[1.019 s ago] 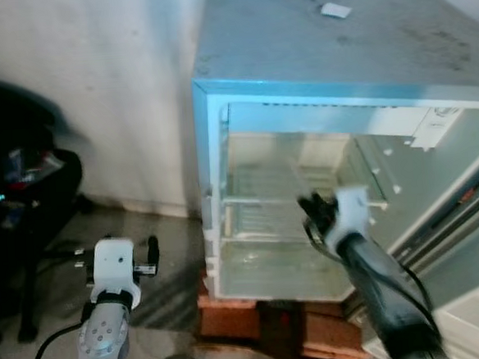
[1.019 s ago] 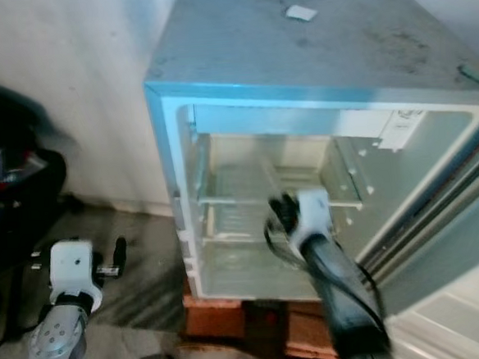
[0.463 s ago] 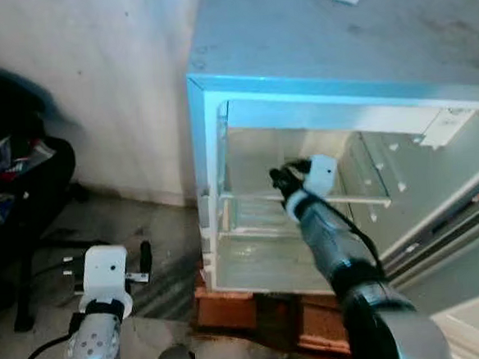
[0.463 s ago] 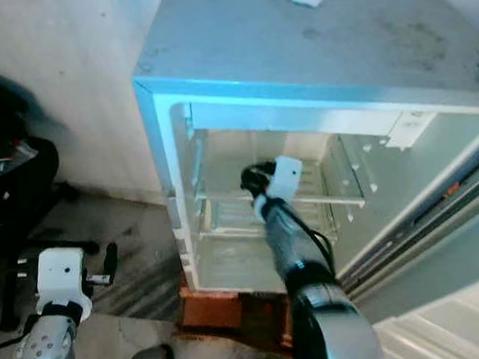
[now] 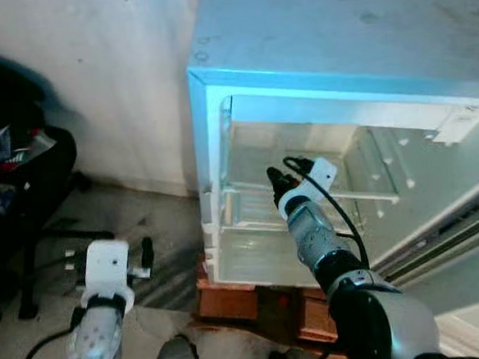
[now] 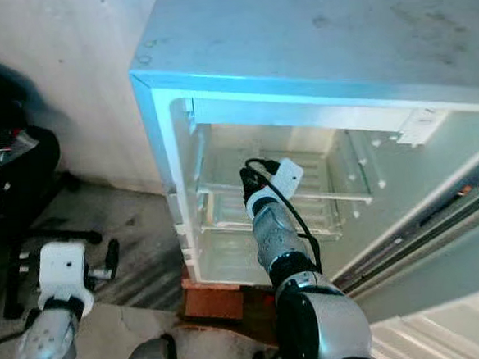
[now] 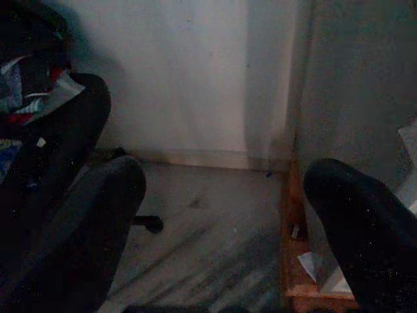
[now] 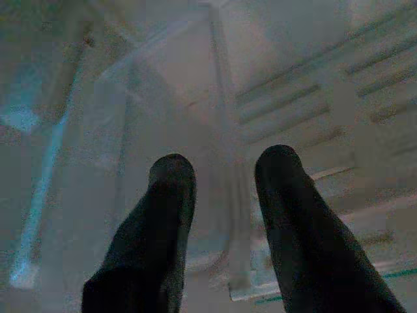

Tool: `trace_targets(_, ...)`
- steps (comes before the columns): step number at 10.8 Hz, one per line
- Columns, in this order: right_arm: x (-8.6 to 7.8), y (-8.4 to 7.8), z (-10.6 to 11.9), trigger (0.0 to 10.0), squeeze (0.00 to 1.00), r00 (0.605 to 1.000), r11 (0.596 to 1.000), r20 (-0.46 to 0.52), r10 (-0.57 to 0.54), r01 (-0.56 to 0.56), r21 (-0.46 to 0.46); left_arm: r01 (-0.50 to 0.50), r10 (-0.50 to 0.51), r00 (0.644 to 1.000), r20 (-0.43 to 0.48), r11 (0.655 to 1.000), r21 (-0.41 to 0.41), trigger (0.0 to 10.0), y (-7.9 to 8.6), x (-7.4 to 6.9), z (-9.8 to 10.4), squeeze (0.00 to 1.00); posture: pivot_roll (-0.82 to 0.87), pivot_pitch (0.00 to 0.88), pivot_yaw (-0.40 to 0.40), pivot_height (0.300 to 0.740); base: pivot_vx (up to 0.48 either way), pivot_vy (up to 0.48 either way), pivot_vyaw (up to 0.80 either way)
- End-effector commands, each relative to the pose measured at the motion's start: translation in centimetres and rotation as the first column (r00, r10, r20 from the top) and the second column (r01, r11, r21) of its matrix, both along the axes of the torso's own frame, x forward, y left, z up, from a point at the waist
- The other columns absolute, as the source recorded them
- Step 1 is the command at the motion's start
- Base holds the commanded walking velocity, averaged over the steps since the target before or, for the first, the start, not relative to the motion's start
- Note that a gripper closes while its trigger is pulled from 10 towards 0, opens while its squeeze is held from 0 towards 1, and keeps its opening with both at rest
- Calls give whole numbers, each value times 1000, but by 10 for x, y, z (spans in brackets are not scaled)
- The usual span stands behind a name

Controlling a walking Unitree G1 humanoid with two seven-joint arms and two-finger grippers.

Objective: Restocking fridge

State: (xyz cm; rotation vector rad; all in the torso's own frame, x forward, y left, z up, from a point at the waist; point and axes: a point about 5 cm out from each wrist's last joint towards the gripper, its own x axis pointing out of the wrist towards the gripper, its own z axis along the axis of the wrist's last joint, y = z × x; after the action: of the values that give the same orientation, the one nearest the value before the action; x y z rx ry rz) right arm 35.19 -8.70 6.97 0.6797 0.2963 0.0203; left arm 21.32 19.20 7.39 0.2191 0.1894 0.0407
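Now the right gripper [image 5: 275, 179] is reaching deeper into the open fridge [image 5: 337, 49], its fingers [image 8: 171, 195] parted and holding nothing, hovering above the clear shelf [image 6: 224, 199] where a second ago it was nearer the fridge's mouth. The left gripper [image 5: 143, 254], spread wide and empty, is hanging beside the fridge. Likely nothing is being stocked yet.

Fridge [image 5: 337, 49] far right, door open, raised on bricks [image 5: 231, 299]. Right pincer [image 5: 276, 179] inside at shelf [image 5: 351, 195]. Left pincer [image 5: 138, 256] near left, over floor [image 5: 119, 225]. Chair [image 5: 14, 187] far left.
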Motion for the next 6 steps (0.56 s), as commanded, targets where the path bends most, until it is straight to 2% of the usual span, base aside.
trace_targets(1,4,4,9,10000,1000,998,1000,50,23,-23,1,14,-14,1000,-18,1000,0,10000,-4,2,-3,0,303,172,-82,740,0,0,0)
trace_targets(2,7,-2,14,10000,1000,992,997,112,52,-45,-63,15,-15,1000,13,999,35,10000,-4,8,2,0,298,166,-79,740,0,0,0)
trace_targets(3,7,-6,22,10000,1000,974,986,198,109,-81,-145,8,-9,1000,25,1000,27,10000,-4,12,6,0,290,169,-77,740,0,0,0)
trace_targets(6,-2,-42,21,10000,1000,956,964,280,91,-14,-265,3,-4,1000,21,1000,12,10000,-7,15,4,0,247,157,-81,740,0,0,0)
